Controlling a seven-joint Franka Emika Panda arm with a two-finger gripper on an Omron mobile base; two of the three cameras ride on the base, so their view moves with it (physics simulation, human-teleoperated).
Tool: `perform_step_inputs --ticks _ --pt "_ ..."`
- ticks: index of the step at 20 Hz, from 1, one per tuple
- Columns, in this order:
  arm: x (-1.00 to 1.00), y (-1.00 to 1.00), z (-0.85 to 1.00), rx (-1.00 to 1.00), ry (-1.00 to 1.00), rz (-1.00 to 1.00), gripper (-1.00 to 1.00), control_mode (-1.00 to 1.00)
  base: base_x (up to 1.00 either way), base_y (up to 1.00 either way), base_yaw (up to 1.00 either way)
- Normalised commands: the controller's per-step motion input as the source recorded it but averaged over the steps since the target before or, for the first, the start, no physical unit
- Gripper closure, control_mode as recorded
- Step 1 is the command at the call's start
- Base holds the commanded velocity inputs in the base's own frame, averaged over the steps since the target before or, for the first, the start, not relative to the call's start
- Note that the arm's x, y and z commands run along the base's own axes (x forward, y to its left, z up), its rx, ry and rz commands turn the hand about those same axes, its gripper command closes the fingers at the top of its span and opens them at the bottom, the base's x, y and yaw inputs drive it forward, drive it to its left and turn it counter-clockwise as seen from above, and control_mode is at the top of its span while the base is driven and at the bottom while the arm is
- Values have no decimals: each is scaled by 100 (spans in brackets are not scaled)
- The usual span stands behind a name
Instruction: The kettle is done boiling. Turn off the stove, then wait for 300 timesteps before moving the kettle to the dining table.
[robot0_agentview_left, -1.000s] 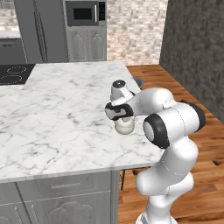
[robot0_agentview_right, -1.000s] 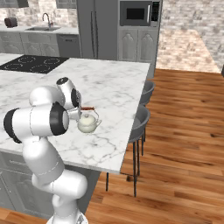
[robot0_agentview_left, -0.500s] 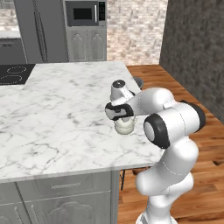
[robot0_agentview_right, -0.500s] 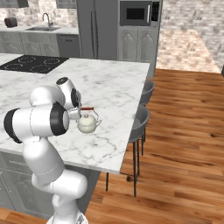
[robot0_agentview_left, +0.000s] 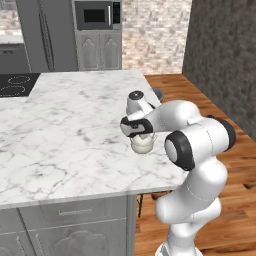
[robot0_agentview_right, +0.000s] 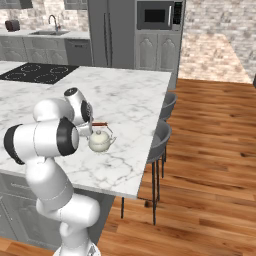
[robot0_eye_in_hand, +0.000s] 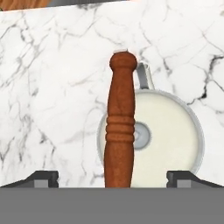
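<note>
The kettle (robot0_agentview_right: 100, 141) sits upright on the table (robot0_agentview_right: 135, 107), near the corner of the marble top closest to the robot, not far from the edge where 2 grey stools (robot0_agentview_right: 161, 142) are tucked in. From the left base view the kettle (robot0_agentview_left: 141, 144) is partly hidden under the robot's wrist, with only its cream body showing. In the hand view the kettle (robot0_eye_in_hand: 168, 140) is seen from straight above: a round cream lid with a small knob in the middle, a spout pointing toward the top of the picture, and the reddish-brown handle (robot0_eye_in_hand: 120, 122) running across it, off to one side of the knob.

The gripper (robot0_eye_in_hand: 112, 177) hangs directly over the kettle with its jaws spread wide, 1 fingertip (robot0_eye_in_hand: 41, 178) on each side of the handle and well clear of it; nothing is held.

The stove (robot0_agentview_right: 37, 73) lies at the far end of the same counter run, well apart from the kettle. Behind it stand a sink (robot0_agentview_right: 50, 31), a fridge (robot0_agentview_right: 109, 30) and a microwave (robot0_agentview_right: 157, 16).
</note>
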Motion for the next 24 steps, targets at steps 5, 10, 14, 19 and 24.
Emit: perform_step_inputs --ticks 5,10,14,19,24 --pt "0 0 12 0 -1 0 -100 -100 0 0 0" --pt "-5 0 7 0 0 0 -100 -100 0 0 0" --pt "-12 -1 6 0 0 -1 -100 -100 0 0 0" --pt "-20 -4 8 0 -3 -2 -100 -100 0 0 0" --pt "-23 -2 15 0 -5 -4 -100 -100 0 0 0"
